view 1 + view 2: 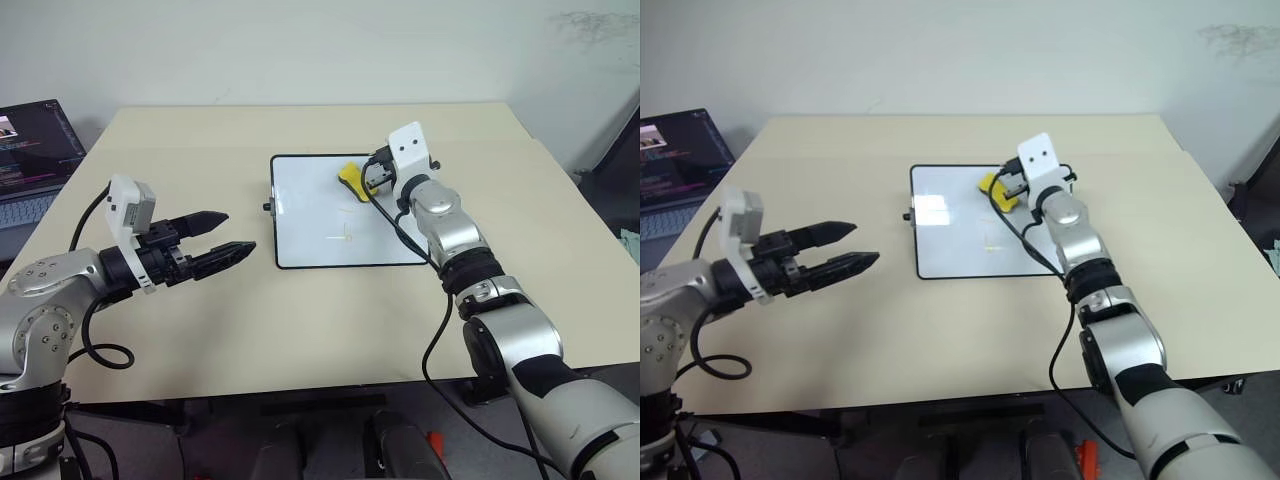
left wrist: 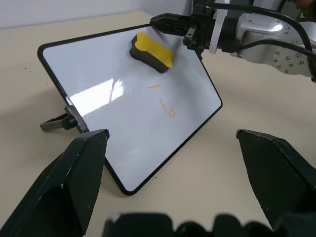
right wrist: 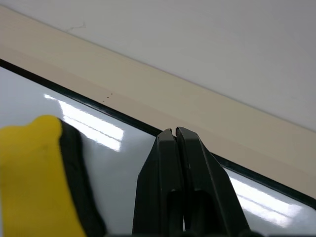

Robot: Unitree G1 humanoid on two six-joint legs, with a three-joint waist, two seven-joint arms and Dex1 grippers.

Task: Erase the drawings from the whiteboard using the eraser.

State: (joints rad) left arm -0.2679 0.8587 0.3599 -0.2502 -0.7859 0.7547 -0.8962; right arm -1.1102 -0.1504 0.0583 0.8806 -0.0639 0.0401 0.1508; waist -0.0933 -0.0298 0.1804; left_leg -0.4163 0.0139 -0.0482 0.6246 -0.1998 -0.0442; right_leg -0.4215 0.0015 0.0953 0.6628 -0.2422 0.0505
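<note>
— Eraser (image 2: 152, 51): where is it lying now?

— It lies flat on the whiteboard (image 1: 310, 225), yellow side up and dark side down, near the far edge of the board and toward its right corner. Nothing holds it.

— And the drawings (image 2: 168, 107)?

— Two thin yellowish marks are on the white area, nearer to the robot than the eraser is. One is a short dash, the other is a small curl like a loop. They are apart from the eraser, not under it.

— How does the board itself stand?

— It stands propped up at a slant on the beige surface (image 1: 250, 330), about in the middle. Its black frame is rounded at the corners, and a small black knob sticks out on the left short side.

— What does the right claw (image 2: 160, 22) do?

— Its two black fingers are pressed together, with no gap between them, and they hold nothing. The tips are above the far edge of the board, just beside the eraser on its right side. They do not touch it.

— And the left claw (image 1: 230, 235)?

— It is spread wide and empty. It hovers over the bare surface to the left of the board, well apart from the frame, with the fingers pointing toward the board.

— Anything else around?

— A laptop (image 1: 35, 155) with a lit screen stands beyond the left edge of the surface.
</note>
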